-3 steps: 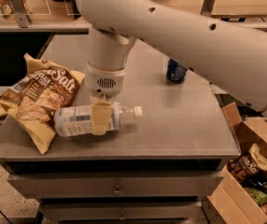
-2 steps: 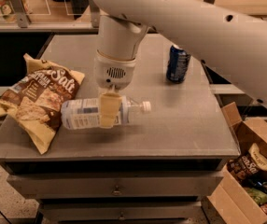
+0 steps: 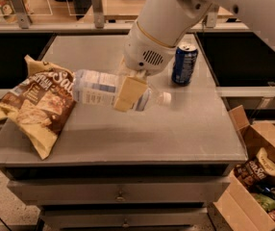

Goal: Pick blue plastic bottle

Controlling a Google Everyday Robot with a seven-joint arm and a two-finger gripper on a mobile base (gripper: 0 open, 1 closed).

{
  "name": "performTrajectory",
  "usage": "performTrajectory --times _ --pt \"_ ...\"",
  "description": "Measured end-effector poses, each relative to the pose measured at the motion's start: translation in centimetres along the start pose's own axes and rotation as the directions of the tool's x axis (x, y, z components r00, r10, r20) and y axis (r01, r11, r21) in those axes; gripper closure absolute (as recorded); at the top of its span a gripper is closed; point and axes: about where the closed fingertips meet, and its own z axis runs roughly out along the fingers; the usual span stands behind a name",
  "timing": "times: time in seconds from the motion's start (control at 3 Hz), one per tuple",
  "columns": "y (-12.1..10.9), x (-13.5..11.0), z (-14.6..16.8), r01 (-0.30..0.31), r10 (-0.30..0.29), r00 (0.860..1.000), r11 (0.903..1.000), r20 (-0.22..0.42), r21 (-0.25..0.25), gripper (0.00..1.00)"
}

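Note:
The blue plastic bottle (image 3: pixel 96 87) is clear with a pale blue-and-white label and a white cap pointing right. It hangs on its side above the middle of the grey table (image 3: pixel 185 129). My gripper (image 3: pixel 129 91) reaches down from the big white arm and is shut on the bottle's middle. One tan finger (image 3: pixel 128 94) lies across the bottle's front. The other finger is hidden behind the bottle.
A brown chip bag (image 3: pixel 34 105) lies at the table's left, close to the bottle's base. A dark blue drink can (image 3: pixel 184 63) stands at the back right. An open cardboard box (image 3: pixel 257 177) of snacks sits on the floor to the right. Shelving runs behind.
The gripper has lifted the bottle off the table and carried it up and to the right. The can and chip bag have not moved on the table.

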Motion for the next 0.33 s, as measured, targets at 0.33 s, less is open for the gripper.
performTrajectory --times 0.33 --pt "-0.23 0.12 -0.42 -0.008 0.008 1.000 0.9998 0.018 0.020 1.00"
